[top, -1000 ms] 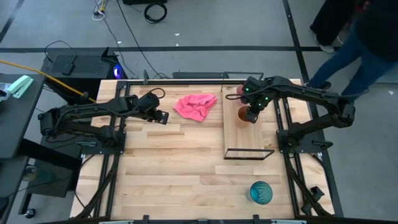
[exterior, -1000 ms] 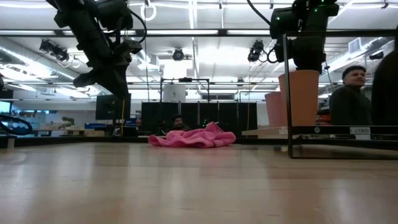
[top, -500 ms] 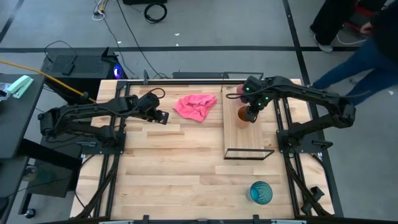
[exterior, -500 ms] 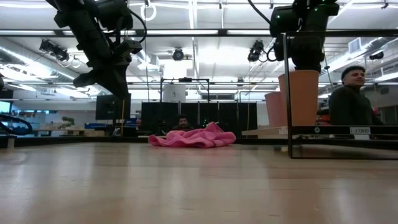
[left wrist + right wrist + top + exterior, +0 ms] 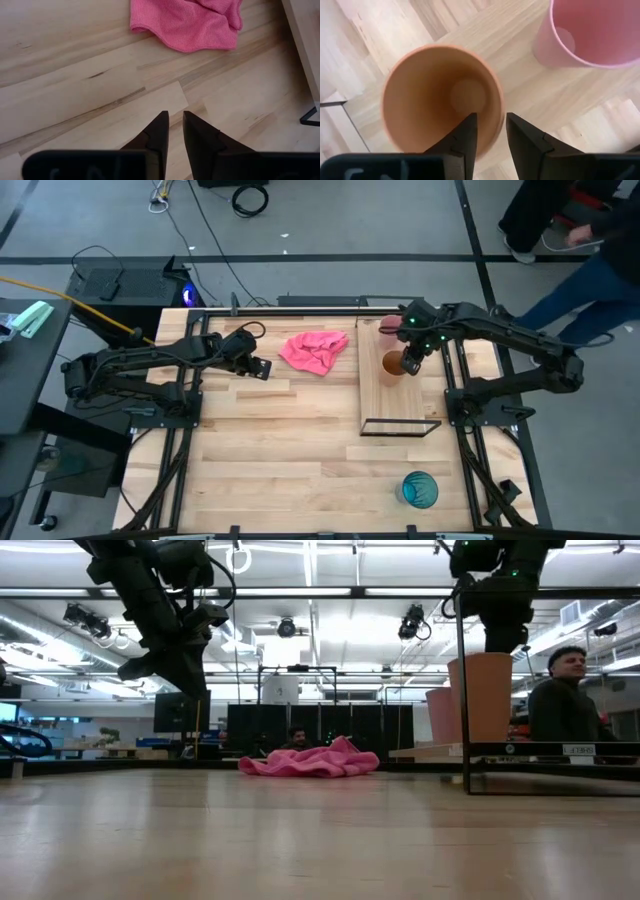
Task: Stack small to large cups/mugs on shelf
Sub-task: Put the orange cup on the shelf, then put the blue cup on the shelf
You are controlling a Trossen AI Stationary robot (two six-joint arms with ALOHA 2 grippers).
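The orange-brown cup (image 5: 391,365) stands upright on its base on the light-wood shelf (image 5: 400,405); it also shows in the low view (image 5: 480,695) and the right wrist view (image 5: 440,100). The pink cup (image 5: 590,30) stands just behind it on the shelf's far end (image 5: 388,326). The teal-blue cup (image 5: 420,490) stands on the tabletop near the front right. My right gripper (image 5: 411,361) is over the orange-brown cup's right rim, slightly open. My left gripper (image 5: 264,368) hangs slightly open and empty above the table's left half. My right gripper points down over the orange-brown cup's rim (image 5: 499,117), one finger (image 5: 467,132) over the inside and one (image 5: 520,137) outside. I cannot tell whether they touch it. The cup stands upright on the shelf.
A crumpled pink cloth (image 5: 315,350) lies on the table left of the shelf. The shelf's black wire frame (image 5: 402,427) stands up at its near end. A person (image 5: 585,275) walks beyond the table's far right corner; another (image 5: 565,690) shows behind the table.
My right gripper has gone a little toward the table's right edge and slightly up, from straight over the orange-brown cup to over its right rim. The cup stays upright on the shelf.
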